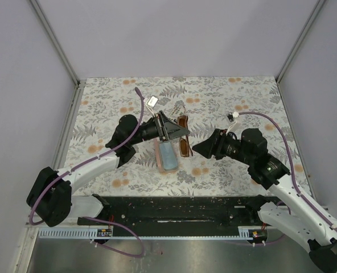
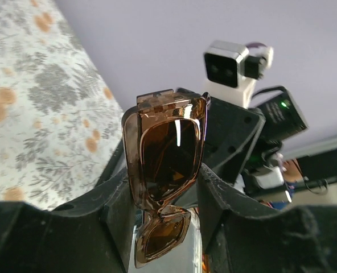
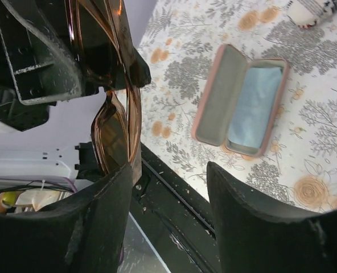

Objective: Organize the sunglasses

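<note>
1. One pair, the brown sunglasses [image 2: 168,148], is lifted clear of the desk [image 1: 259,102], close to the open pink case [image 3: 211,105].
2. The left fingers [image 2: 114,205] pinch it across one lens. The frame stands on end and the other lens hangs below the grip, which leaves one end free for a second grasp.
3. The right fingers [image 3: 254,216] are spread wide and hold nothing, pointing at the glasses from the opposite side. One finger is just beside the frame, though I cannot tell from the wrist view whether it touches.
4. The case lies with its lid open and hollow side up, a blue cloth [image 3: 254,102] in its deeper half, probably so the pair can be laid straight in.
5. My judgement is that a hand-over or regrasp is under way, ahead of placing the pair in the case.
6. One risk is that smooth lenses pinched edge-on may slip or twist if the second grip pushes sideways.
</note>
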Action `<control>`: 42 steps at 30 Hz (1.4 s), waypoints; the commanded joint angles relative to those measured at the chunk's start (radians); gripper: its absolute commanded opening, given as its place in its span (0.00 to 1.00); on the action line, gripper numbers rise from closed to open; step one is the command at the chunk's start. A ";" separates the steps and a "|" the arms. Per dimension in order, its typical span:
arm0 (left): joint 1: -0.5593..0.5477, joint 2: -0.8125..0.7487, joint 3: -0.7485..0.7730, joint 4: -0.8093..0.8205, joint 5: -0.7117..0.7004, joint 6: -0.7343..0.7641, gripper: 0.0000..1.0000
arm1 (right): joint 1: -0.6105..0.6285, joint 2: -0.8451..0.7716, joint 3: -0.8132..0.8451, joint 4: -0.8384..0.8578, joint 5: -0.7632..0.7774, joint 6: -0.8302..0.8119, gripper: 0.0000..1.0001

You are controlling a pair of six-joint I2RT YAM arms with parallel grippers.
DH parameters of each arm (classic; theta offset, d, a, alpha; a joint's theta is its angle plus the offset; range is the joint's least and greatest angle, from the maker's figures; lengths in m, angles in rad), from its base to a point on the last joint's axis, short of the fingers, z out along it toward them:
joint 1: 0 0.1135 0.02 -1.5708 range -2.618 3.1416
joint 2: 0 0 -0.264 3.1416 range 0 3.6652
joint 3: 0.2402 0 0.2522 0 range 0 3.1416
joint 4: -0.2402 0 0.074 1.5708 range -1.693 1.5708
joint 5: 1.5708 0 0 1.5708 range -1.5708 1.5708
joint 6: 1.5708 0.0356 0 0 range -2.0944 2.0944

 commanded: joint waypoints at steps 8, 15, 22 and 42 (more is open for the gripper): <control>-0.042 -0.067 0.032 0.190 0.123 -0.039 0.12 | -0.022 -0.002 0.002 0.325 -0.177 0.063 0.60; -0.076 -0.071 0.049 0.231 0.168 -0.065 0.13 | -0.022 0.004 0.011 0.405 -0.244 0.072 0.57; -0.091 -0.045 0.037 0.358 0.205 -0.146 0.13 | -0.022 0.016 0.007 0.460 -0.293 0.106 0.52; -0.104 -0.079 0.080 0.259 0.171 -0.024 0.18 | -0.022 0.082 -0.084 0.756 -0.507 0.302 0.32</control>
